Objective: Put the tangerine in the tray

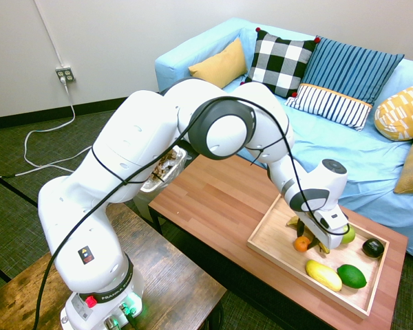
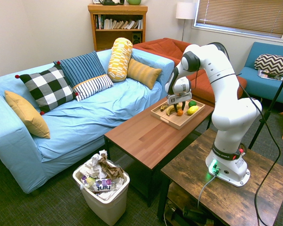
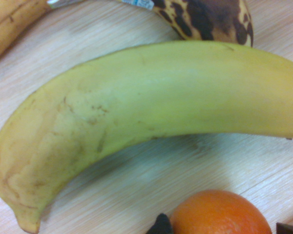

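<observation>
Jaws stand slightly apart inside the tray (image 1: 270, 235), the tangerine (image 2: 179, 112) between their tips; the tray also holds bananas (image 3: 161, 92).

Here's pale, fine-grained wood on the tray (image 1: 264, 242), glossy dark skin on the avocado (image 1: 373, 247), smooth white plastic-looking casing on the arm (image 1: 134, 134), and wrinkled light-blue cloth over the sofa (image 2: 101, 110).

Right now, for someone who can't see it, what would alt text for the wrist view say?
Close-up of a greenish-yellow banana curving across pale wood, with an orange tangerine partly visible at the picture's edge. Parts of a brown-spotted banana and another yellowish fruit show opposite.
</observation>
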You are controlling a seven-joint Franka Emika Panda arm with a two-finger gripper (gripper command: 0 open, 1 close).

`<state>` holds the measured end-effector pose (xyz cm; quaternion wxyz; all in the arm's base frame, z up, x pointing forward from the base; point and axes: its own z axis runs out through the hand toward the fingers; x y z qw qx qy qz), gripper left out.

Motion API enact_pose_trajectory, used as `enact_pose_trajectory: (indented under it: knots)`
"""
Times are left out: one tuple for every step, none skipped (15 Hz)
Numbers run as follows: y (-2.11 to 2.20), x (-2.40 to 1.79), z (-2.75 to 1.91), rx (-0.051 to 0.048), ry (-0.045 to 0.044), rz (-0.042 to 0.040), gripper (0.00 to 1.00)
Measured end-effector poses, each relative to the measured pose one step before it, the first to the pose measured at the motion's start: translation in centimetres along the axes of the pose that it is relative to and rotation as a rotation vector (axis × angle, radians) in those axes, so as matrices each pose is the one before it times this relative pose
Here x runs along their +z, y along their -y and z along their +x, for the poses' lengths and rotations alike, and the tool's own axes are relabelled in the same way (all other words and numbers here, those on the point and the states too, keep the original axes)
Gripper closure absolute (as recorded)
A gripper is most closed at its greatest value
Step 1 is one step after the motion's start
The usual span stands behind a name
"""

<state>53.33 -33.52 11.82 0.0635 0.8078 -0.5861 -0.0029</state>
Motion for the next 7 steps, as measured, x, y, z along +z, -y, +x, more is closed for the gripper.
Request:
enact_pose_trajectory:
  knots:
    - [-0.106, -0.056, 0.124, -0.00287, 0.00032, 0.00158, 0.0]
    - [-0.117, -0.224, 0.188, -0.0034, -0.00249, 0.00167, 0.0]
    - [-0.081, -0.492, 0.248, -0.00242, -0.00362, 0.00357, 0.0]
    - [-0.037, -0.598, 0.217, -0.00157, -0.0043, 0.00556, 0.0]
    - [0.02, -0.99, 0.24, -0.00228, -0.00548, 0.00998, 0.0]
    - [0.04, -1.265, 0.203, -0.00505, -0.00529, 0.01278, 0.0]
    - [-0.083, -1.318, 0.079, -0.00469, -0.00279, 0.01248, 0.0]
